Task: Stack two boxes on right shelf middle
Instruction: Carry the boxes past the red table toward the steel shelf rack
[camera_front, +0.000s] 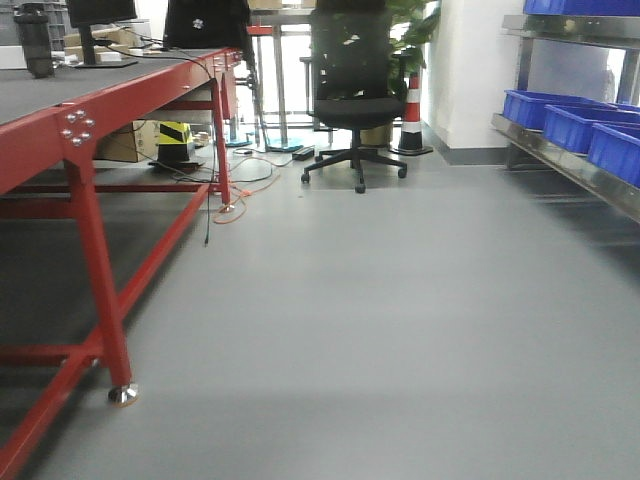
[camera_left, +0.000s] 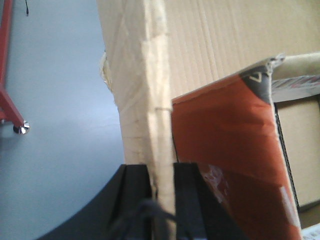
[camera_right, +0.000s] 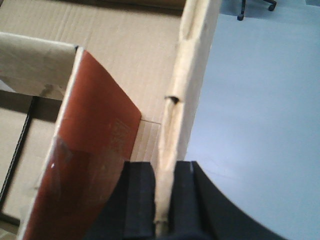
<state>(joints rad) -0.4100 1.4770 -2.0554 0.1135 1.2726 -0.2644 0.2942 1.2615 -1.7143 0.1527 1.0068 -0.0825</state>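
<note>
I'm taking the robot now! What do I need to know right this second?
The left tool is shut on the left wall of the box; the right tool is shut on its right wall.
A reddish panel stands inside the box.
The shelf, holding blue bins, is ahead on the right.
Done: box gripped by both arms.
Left: get it onto the shelf and stack; none shows there yet.

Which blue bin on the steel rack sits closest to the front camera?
The blue plastic bin cut off by the picture's right edge; the two other bins on that stainless-steel tier sit farther back.
</note>
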